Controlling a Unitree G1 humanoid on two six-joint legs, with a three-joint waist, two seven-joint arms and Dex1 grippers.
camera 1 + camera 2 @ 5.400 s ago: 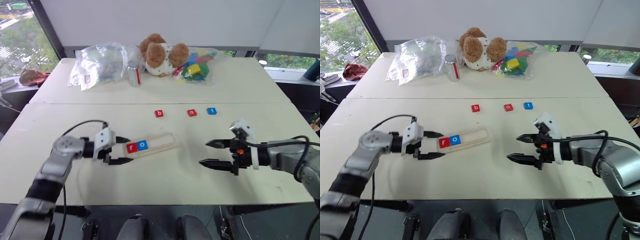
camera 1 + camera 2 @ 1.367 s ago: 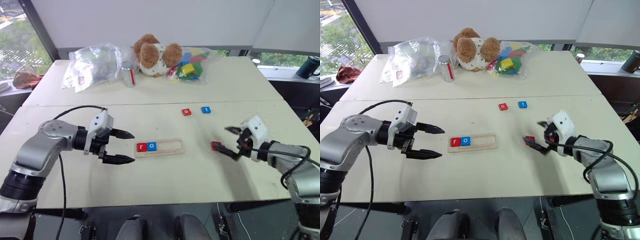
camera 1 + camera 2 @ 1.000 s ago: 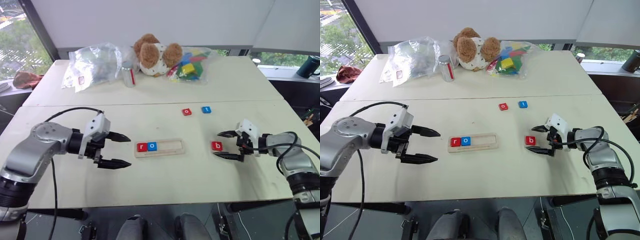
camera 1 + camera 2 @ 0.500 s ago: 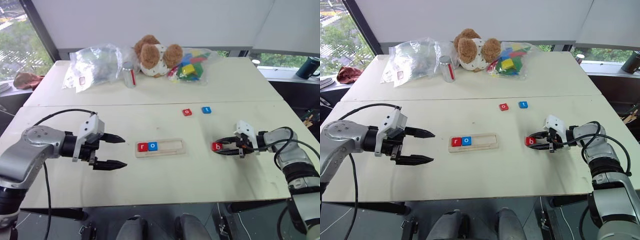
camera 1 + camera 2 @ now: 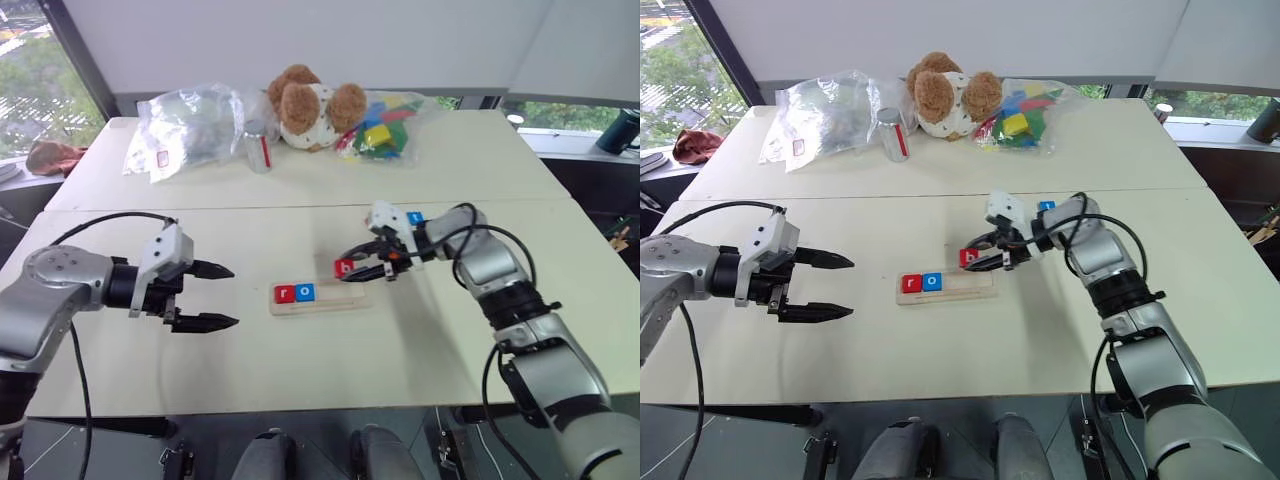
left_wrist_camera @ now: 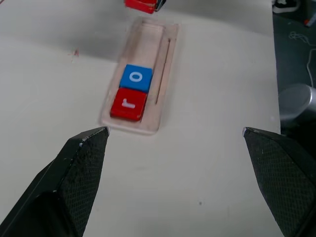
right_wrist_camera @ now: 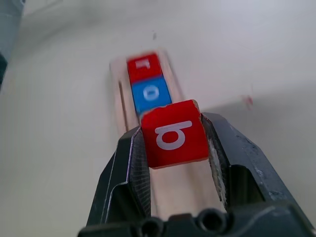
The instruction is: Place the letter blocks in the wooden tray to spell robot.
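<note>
Since a second ago my right gripper (image 7: pixel 174 140) has lifted the small red "b" tile (image 5: pixel 345 267), pinched between its jaws, over the long pale wooden tray (image 5: pixel 345 295). Light, stiff, probably slick, it wants edge-holding; my left gripper (image 5: pixel 220 296) hangs open.

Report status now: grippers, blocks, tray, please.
Right gripper shut on red b block, above wooden tray. Left gripper open, empty. Tray holds r, o. Nothing blocking.

Glossy plastic letter blocks (image 7: pixel 174 133), pale matt wooden tray (image 6: pixel 163 64), crinkly clear bags (image 5: pixel 195 125).
</note>
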